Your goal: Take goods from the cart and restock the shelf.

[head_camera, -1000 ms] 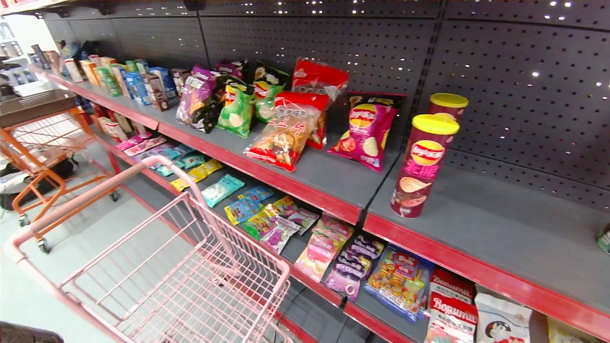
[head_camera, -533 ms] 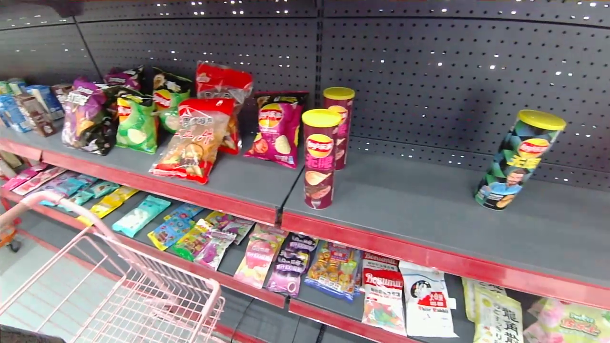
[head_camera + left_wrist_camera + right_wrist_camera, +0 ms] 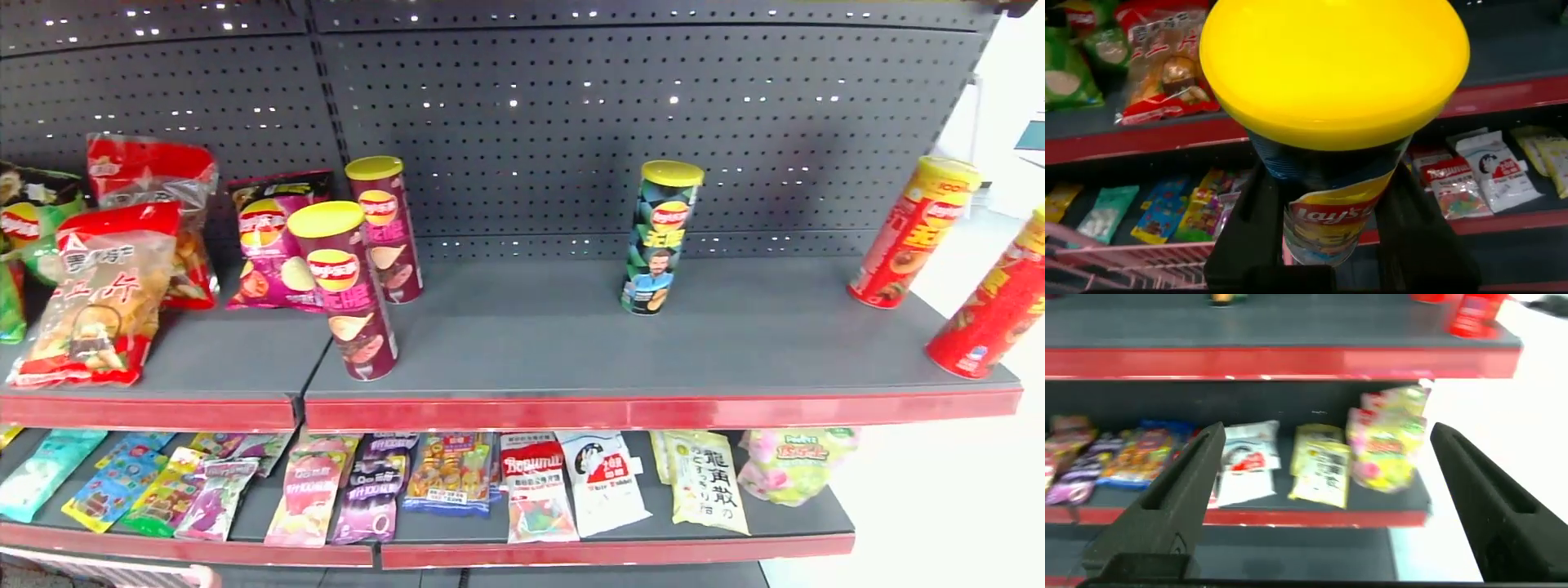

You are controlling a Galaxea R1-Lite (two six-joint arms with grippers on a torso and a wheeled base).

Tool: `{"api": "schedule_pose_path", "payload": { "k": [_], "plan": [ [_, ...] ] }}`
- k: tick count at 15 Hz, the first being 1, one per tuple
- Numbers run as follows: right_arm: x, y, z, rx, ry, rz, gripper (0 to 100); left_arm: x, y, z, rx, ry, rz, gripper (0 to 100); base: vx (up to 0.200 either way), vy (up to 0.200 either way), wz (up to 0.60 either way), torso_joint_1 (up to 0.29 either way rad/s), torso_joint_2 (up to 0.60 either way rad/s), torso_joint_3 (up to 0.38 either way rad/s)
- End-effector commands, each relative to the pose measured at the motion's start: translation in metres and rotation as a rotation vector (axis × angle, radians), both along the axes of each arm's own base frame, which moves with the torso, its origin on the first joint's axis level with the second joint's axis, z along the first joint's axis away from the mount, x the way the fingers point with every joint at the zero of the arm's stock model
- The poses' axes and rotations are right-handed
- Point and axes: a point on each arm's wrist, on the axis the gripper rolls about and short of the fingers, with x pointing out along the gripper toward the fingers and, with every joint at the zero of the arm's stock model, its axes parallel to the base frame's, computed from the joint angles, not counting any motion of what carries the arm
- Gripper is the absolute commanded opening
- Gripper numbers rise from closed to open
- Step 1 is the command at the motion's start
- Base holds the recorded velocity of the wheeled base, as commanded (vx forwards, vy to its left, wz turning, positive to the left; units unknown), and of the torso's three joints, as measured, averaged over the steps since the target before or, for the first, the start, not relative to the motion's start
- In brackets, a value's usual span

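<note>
While the left gripper [image 3: 1335, 241] clamps it by the body, one finger on each side, the can of chips [image 3: 1335, 69] with a yellow lid is held off the shelves, out in front of them, with the pink wire cart [image 3: 1118, 261] below it.

Right gripper [image 3: 1327, 498]: spread wide, nothing between the fingers, facing the lower shelf [image 3: 612, 551].

Upper shelf [image 3: 653, 351], grey deck with a red front edge, from left to right:
- snack bags [image 3: 98, 302], standing or leaning at the far left, with a magenta chip bag [image 3: 269, 245] beside them;
- two purple cans [image 3: 347, 286], yellow lids, upright, one near the front edge and the other just behind it, toward the back;
- one dark green can [image 3: 663, 237], yellow lid, upright, alone mid-shelf and well apart from the purple pair;
- two red cans [image 3: 910, 233] at the right end, one far back and one near the front corner.

Lower shelf: flat packets [image 3: 457, 474] of sweets and snacks lying in a row.

Backing: grey pegboard [image 3: 531, 122] behind the upper shelf.
</note>
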Motion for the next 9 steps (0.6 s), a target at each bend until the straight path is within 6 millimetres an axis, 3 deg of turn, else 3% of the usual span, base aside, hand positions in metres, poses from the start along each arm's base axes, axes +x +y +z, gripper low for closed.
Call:
{"api": "schedule_pose_path", "payload": {
  "k": [1,7,9],
  "plan": [
    [0.0000,0.0000,-0.0001,0.000,0.000,0.000,100,0.0014,-0.0001,0.0018,0.002,0.007,0.006,0,0.000,0.000,0.00,0.000,0.00,0.000],
    [0.0000,0.0000,-0.0001,0.000,0.000,0.000,100,-0.0002,0.0001,0.0034,0.074,-0.004,0.011,0,0.000,0.000,0.00,0.000,0.00,0.000],
    [0.0000,0.0000,-0.0001,0.000,0.000,0.000,100,-0.0011,0.0002,0.0036,0.073,-0.010,0.011,0,0.200,0.000,0.00,-0.002,0.00,0.002]
  ]
}}
